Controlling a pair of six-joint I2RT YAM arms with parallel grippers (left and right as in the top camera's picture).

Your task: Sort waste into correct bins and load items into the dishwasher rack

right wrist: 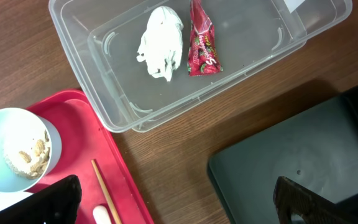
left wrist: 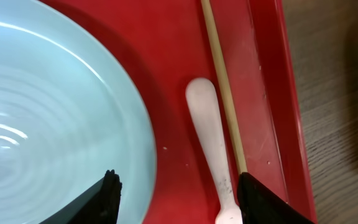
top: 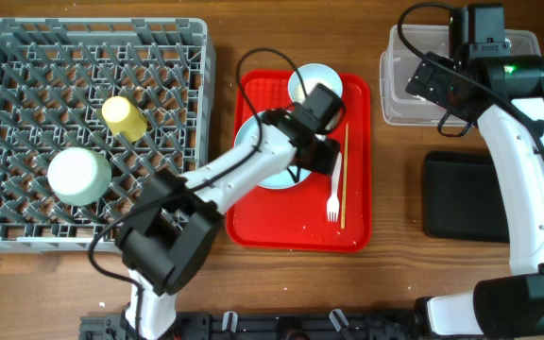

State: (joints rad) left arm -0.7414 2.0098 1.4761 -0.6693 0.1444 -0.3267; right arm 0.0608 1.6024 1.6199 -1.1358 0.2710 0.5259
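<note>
Though hidden overhead, tissue [right wrist: 160, 40] and wrapper [right wrist: 202, 45] lie in the tub [right wrist: 253, 43] in your right-wrist view; left hand [left wrist: 179, 186] is half open and right hand [right wrist: 176, 186] gapes wide, both empty.

The overhead camera looks straight down from well above, taking in the whole table from the grey rack [top: 26, 85] across the red tray [top: 291, 222] to the clear tub [top: 395, 104] and black tray [top: 456, 198]. The left wrist camera hangs very close over the red tray [left wrist: 173, 37], facing down at the plate [left wrist: 55, 112], fork [left wrist: 209, 137] and chopstick [left wrist: 222, 87]. The right wrist camera sits higher, facing down on the clear tub [right wrist: 247, 43] and black tray [right wrist: 278, 162]; the red tray's [right wrist: 82, 134] edge, chopstick [right wrist: 104, 183] and fork [right wrist: 102, 214] show in both wrist views.
</note>
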